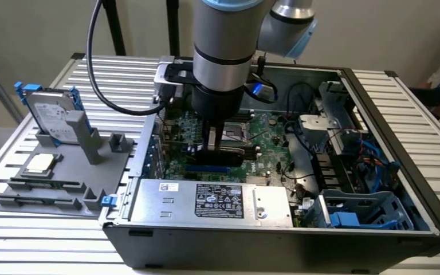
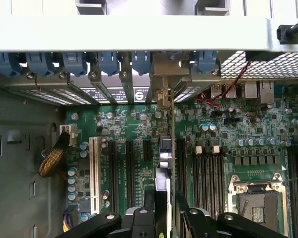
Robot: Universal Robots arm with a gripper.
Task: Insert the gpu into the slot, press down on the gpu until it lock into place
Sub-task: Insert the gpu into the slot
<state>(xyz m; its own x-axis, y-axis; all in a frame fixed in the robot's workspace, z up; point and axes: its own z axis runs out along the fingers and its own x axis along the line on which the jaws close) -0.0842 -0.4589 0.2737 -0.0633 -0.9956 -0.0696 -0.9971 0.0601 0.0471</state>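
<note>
Nearest the camera in the exterior view, at the lower middle of the frame, the silver power supply box (image 1: pixel 212 200) lies in the case just in front of the work. The gripper (image 1: pixel 218 146) comes down right behind it, so a sideways slip of the arm could knock a finger or the card against the box. The gripper is closed on the gpu (image 1: pixel 222 156), which hangs edge-down at the centre of the frame over a blue slot (image 1: pixel 204 170) on the motherboard (image 1: pixel 274 137); whether its edge has entered the slot I cannot tell. In the wrist view the gpu (image 2: pixel 164 163) runs edge-on away from the fingers (image 2: pixel 150 206), with long black slots (image 2: pixel 130 166) close beside it. The likeliest fault, I judge, is misalignment: a card slightly tilted or shifted would land on the board beside its slot, and pressing then could bend the connector edge or scrape components. Pressing from a grip near one end could also seat that end and leave the other proud and unlocked. Farther off, the card's metal bracket (image 2: pixel 161 94) has to fit among the blue clips (image 2: pixel 109 62) of the rear panel, and catching there would stop the card short. Beyond, red wires (image 2: pixel 228 87) lie near but apart from it.
</note>
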